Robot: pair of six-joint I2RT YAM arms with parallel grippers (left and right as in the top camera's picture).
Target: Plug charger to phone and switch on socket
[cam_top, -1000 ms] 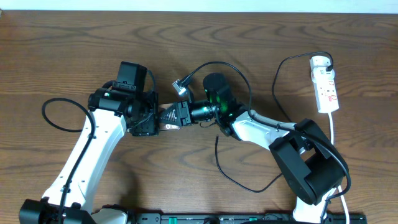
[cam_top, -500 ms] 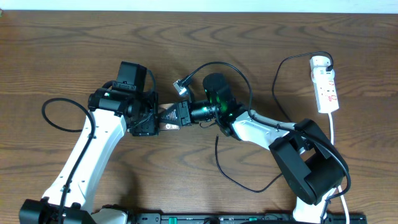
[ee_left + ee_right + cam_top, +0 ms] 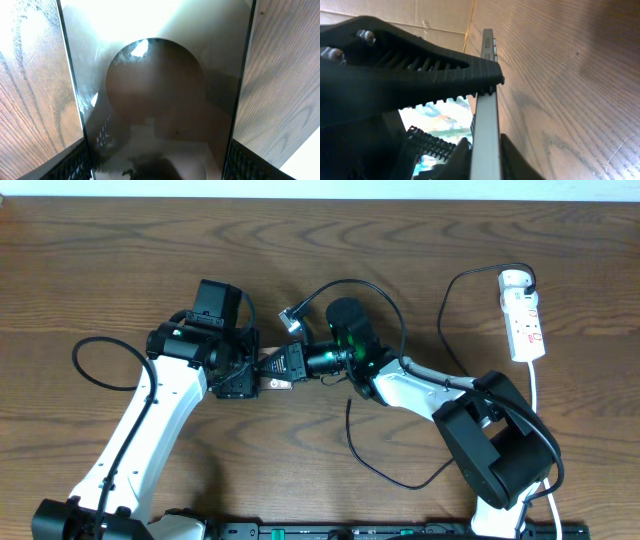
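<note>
Phone (image 3: 160, 100) in the tight grip of both left tool (image 3: 256, 377) and right tool (image 3: 276, 366)

Glossy, reflective phone (image 3: 155, 100) with a seemingly brushed-metal edge; table (image 3: 100, 260) of matt, grained wood.

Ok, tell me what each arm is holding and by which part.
Both hold the phone: jaws of the left gripper span its side edges; those of the right gripper pinch its flat faces.
</note>
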